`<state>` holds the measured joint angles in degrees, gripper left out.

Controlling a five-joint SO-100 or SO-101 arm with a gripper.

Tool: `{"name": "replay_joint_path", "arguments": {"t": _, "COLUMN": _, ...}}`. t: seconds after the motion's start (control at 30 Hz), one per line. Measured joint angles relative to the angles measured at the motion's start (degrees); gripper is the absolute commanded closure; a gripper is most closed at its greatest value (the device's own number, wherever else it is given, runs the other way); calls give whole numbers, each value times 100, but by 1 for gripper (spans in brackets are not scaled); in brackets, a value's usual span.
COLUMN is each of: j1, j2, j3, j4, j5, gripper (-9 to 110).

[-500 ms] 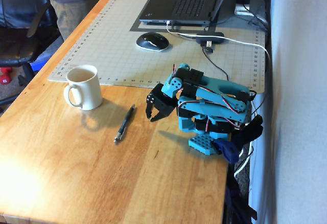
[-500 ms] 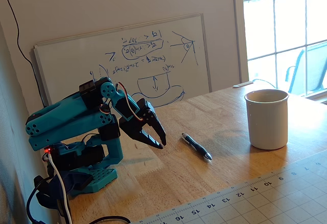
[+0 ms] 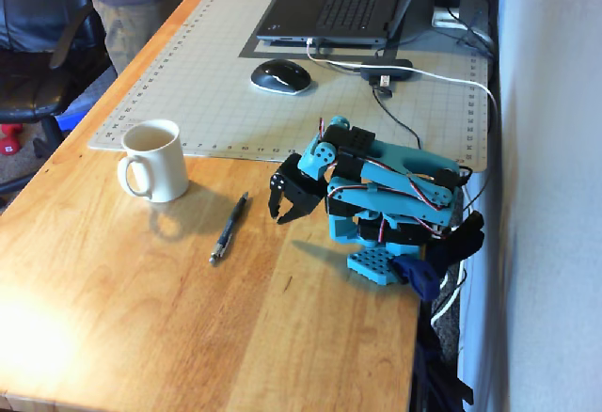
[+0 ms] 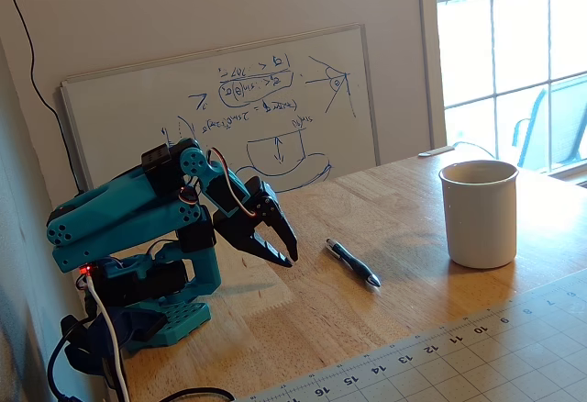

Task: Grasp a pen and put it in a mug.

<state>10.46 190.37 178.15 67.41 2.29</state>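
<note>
Black and two-fingered, the gripper (image 3: 282, 213) hangs near the middle of one fixed view and left of centre in the other (image 4: 280, 255), its fingers parted by a narrow gap and holding nothing, tips pointing down just above the wood. It belongs to a teal arm (image 3: 395, 196) folded low over its base.

From largest to smallest, the wooden table (image 3: 141, 337) fills both fixed views. Only the view from above shows the grey gridded cutting mat (image 3: 207, 64) across the upper half in full, with an open dark laptop (image 3: 343, 3) at the top, a black mouse (image 3: 280, 75) below it, and a white cable running to the right edge. The other view shows just a corner of that mat (image 4: 477, 356) at the lower right, where ruler numbers 11 to 16 can be read along its edge. This lower view alone shows a whiteboard (image 4: 229, 108) leaning on the wall at upper left, bearing blue handwritten formulas and sketches too loose to read, and a bright window (image 4: 514, 53) at upper right.

A cream mug (image 3: 155, 163) stands upright left of centre in the high view, handle toward the lower left; in the low view it sits at the right (image 4: 480, 214), and its handle does not show.

Between mug and gripper, apart from both, the dark pen (image 3: 229, 228) lies flat on the wood (image 4: 352, 262).
</note>
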Motion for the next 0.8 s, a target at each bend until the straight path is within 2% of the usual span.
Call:
{"name": "replay_joint_path", "arguments": {"t": 0.33, "j1": 0, "j2": -185, "j3": 0, "j4": 0, "j5": 0, "gripper": 99}}
{"name": "replay_joint_path", "arguments": {"t": 0.53, "j1": -105, "j2": -1468, "j3": -457, "j4": -281, "j5": 0, "gripper": 99}}
{"name": "replay_joint_path", "arguments": {"t": 0.8, "j1": -668, "j2": -3771, "j3": -2294, "j4": -413, "j5": 0, "gripper": 97}}
